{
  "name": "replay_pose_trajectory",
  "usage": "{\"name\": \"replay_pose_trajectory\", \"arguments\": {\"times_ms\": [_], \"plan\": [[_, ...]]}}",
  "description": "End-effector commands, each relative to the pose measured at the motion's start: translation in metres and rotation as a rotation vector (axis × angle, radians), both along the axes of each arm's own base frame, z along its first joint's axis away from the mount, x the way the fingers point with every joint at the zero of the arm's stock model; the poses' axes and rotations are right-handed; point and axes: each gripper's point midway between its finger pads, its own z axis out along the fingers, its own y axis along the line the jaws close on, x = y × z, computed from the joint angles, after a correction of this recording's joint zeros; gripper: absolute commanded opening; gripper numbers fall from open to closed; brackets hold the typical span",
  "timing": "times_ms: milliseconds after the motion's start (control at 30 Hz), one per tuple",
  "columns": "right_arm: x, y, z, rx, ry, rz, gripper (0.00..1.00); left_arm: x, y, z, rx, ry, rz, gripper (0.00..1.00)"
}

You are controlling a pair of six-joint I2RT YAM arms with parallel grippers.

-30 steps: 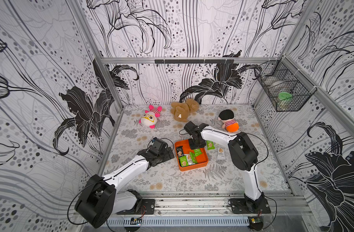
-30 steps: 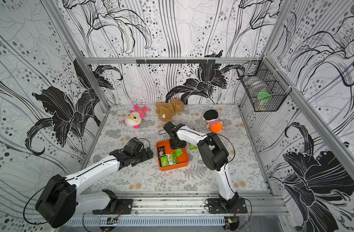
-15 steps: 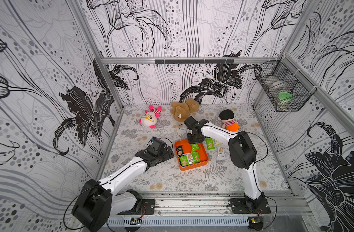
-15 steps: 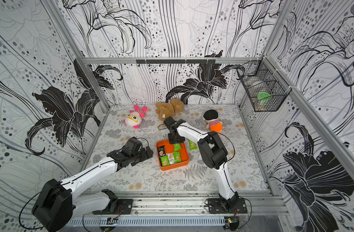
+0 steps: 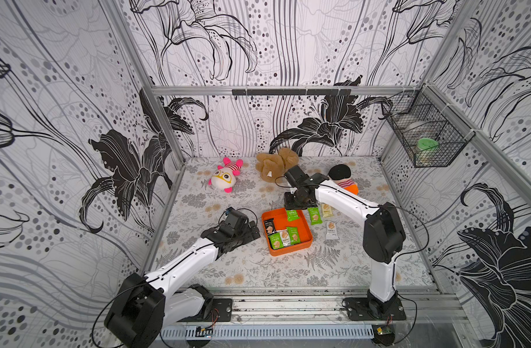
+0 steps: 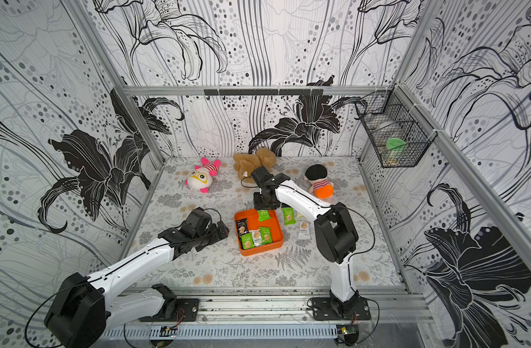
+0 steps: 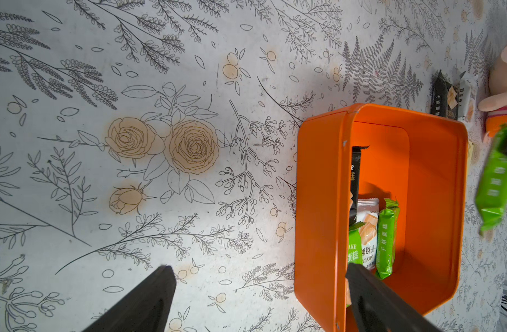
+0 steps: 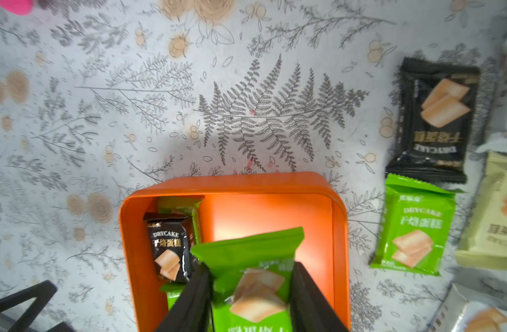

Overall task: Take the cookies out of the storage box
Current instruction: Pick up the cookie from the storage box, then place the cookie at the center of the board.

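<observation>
The orange storage box (image 5: pixel 303 221) (image 6: pixel 252 221) lies mid-table. Inside it I see several cookies: a black packet (image 5: pixel 269 226), two green ones (image 5: pixel 293 235) and a white one. My right gripper (image 8: pixel 251 267) (image 5: pixel 293 208) is shut on a green cookie packet (image 8: pixel 255 250) (image 6: pixel 263 215), which hangs above the box's far edge. Three more cookies lie on the table right of the box: green (image 5: pixel 314 216), cream (image 5: pixel 327 210) and white (image 5: pixel 330 230). A black one (image 8: pixel 436 120) shows in the right wrist view. My left gripper (image 7: pixel 258 267) (image 5: pixel 253 233) is open at the box's left wall (image 7: pixel 318 201), holding nothing.
Three plush toys lie along the back: a pink-and-white one (image 5: pixel 225 177), a brown bear (image 5: pixel 273 164) and a black-haired doll (image 5: pixel 342 177) just behind my right arm. A black wire basket (image 5: pixel 424 135) hangs on the right wall.
My right gripper has risen out of the box with the green packet and drawn back toward the far edge. The left arm has barely moved.
</observation>
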Motion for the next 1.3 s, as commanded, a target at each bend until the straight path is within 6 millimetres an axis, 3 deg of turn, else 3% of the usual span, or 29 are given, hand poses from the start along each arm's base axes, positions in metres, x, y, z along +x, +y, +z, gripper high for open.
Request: {"name": "replay_pose_trajectory", "arguments": {"times_ms": [0, 233, 400, 567, 867, 1033, 1133, 1267], "plan": [[-0.011, -0.023, 0.013, 0.024, 0.013, -0.049, 0.37, 0.012, -0.004, 0.013, -0.009, -0.036, -0.007, 0.97], [-0.034, -0.086, 0.012, -0.038, 0.004, -0.114, 0.37, 0.023, -0.013, 0.019, -0.017, -0.036, -0.021, 0.97], [-0.055, -0.115, -0.016, -0.102, 0.048, -0.131, 0.37, 0.029, -0.022, 0.021, -0.046, -0.027, -0.023, 0.97], [-0.064, -0.121, -0.048, -0.123, 0.074, -0.143, 0.37, 0.036, -0.026, 0.027, -0.041, -0.024, -0.031, 0.97], [-0.061, -0.118, -0.091, -0.143, 0.115, -0.136, 0.37, 0.039, -0.027, 0.033, -0.040, -0.022, -0.024, 0.97], [-0.060, -0.120, -0.100, -0.169, 0.133, -0.125, 0.43, 0.039, -0.027, 0.037, -0.047, -0.031, -0.019, 0.97], [-0.058, -0.122, -0.094, -0.183, 0.118, -0.121, 0.53, 0.037, -0.025, 0.036, -0.048, -0.031, -0.011, 0.97], [-0.056, -0.124, -0.083, -0.194, 0.096, -0.114, 0.56, 0.033, -0.024, 0.035, -0.058, -0.031, -0.005, 0.97]]}}
